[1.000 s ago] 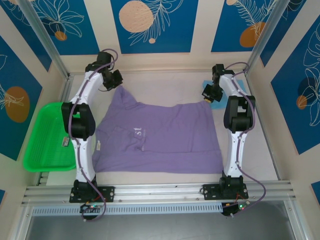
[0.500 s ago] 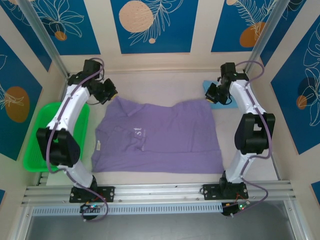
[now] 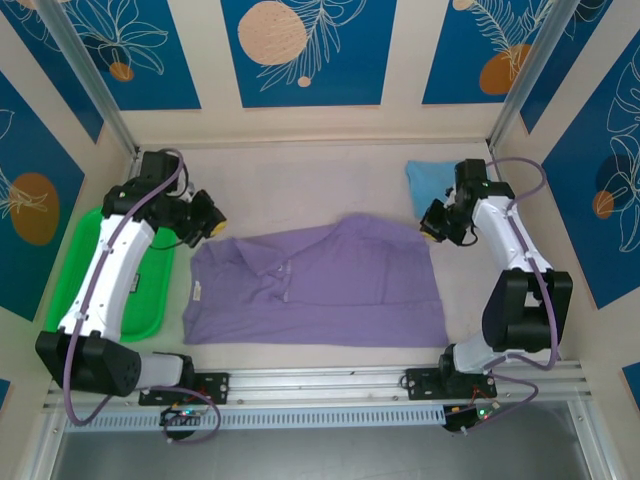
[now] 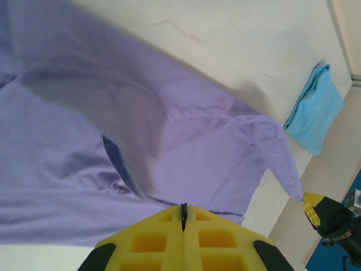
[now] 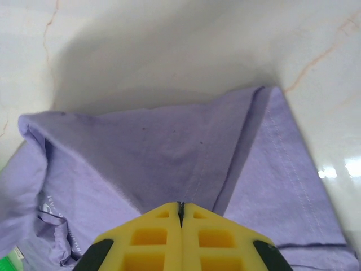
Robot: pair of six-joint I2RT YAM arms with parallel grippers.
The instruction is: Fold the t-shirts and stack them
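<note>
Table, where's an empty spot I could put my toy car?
Bare table lies between the back wall and the purple t-shirt, left of the blue t-shirt. The middle is crowded: the shirt covers it, right gripper pinching one of its corners. The green tray takes the left edge.

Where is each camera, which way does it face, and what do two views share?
Top external: above and behind the arms, looking down on the table; both arms show.
Left wrist: behind the shut left fingers, facing across the lavender t-shirt toward the sky-blue t-shirt.
Right wrist: behind the shut right fingers, facing the lavender t-shirt.
Shared: both wrist views show the lavender t-shirt.
</note>
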